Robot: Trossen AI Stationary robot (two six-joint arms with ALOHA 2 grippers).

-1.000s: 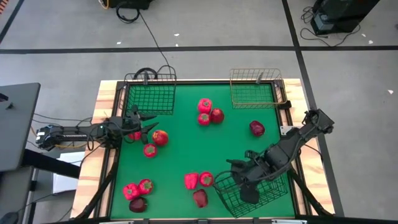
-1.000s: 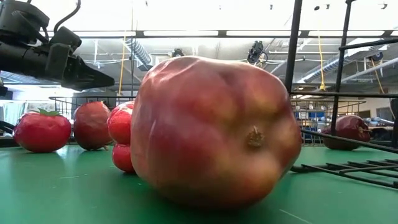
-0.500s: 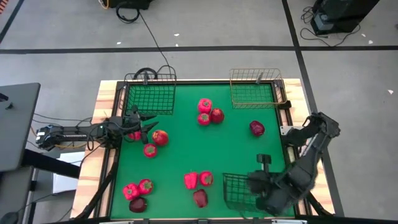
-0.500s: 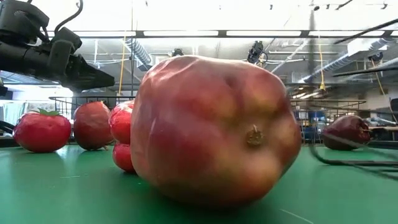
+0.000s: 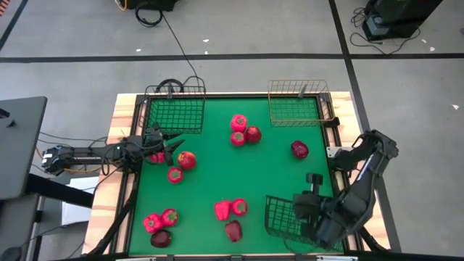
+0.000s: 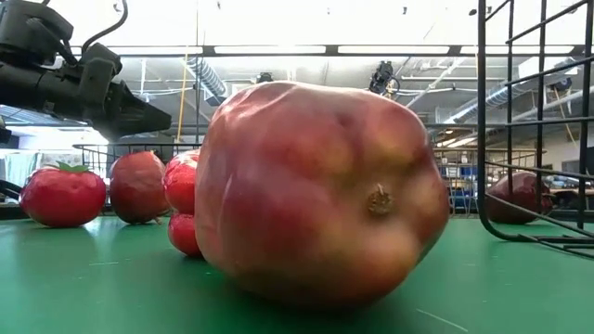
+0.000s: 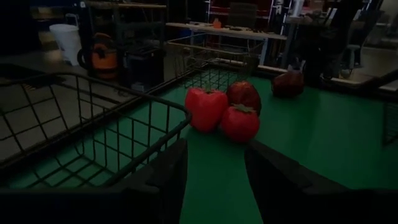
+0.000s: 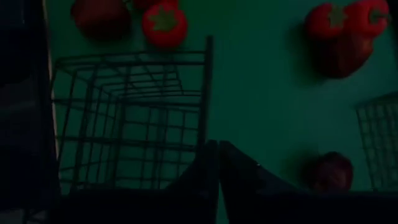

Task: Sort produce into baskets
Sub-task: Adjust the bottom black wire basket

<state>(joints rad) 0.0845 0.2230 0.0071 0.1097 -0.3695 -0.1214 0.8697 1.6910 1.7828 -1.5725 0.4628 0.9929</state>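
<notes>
Right gripper (image 5: 313, 179), jaws closed on the black wire basket (image 5: 284, 217) at 5 o'clock, presumably positioning it for sorting; left gripper (image 5: 174, 143) hovers open near tomatoes.

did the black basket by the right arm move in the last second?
Yes. The black basket shifted toward the table's right edge, away from the dark apple it nearly touched.

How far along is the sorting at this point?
Nothing is sorted yet: the gold basket and far black basket are empty. In hand: the right end effector grips the near black basket at its rim; the left end effector hangs open beside red produce. Left: every piece, like the apple, lies on the green mat.
</notes>
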